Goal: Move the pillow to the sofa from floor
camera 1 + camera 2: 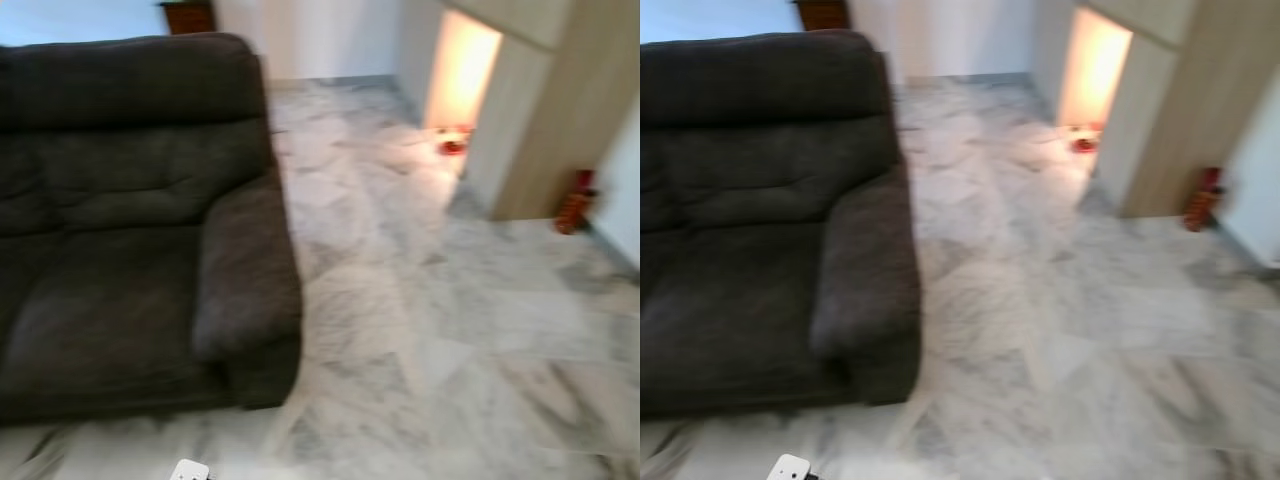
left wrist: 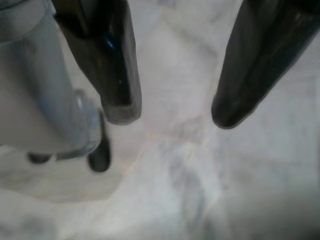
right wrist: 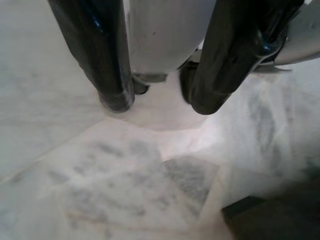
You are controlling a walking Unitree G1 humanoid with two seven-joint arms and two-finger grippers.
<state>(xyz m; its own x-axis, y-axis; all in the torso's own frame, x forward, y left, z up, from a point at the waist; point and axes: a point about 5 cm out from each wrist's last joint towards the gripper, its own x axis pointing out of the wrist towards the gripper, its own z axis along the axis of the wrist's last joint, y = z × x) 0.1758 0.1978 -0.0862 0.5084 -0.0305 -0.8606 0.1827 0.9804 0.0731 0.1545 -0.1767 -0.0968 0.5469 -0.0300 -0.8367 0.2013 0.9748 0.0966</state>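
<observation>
Left eye view puts a dark sofa (image 1: pixel 120 230) along the left side of the marble floor (image 1: pixel 430 330), its seat cushions bare and its armrest (image 1: pixel 245 270) ending near the floor's lower left corner. I see no pillow on the seat, and I cannot find one on the stretch of floor ahead of me either, so I judge the task barely begun: the pillow is not located yet, not picked up, and not carried over. Everything is left to do, starting with turning until the pillow comes into sight. The head pictures are soft with blur, so small things are hard to read; past the far right edge of the floor stand a wooden cabinet (image 1: pixel 545 110), a lit opening (image 1: pixel 460 70) and a red object (image 1: pixel 575 200) at the wall's foot. My wrist cameras add what the head views lack. Looking down along my left end effector (image 2: pixel 172 115), I see its two black fingers (image 2: pixel 117 65) spread apart over bare marble with nothing between them. My right end effector (image 3: pixel 157 107) is likewise spread and empty, hanging over the floor with a dark edge, probably the sofa base (image 3: pixel 270 220), just beside it. The head views, in turn, give the whole room, which the wrists cannot.
</observation>
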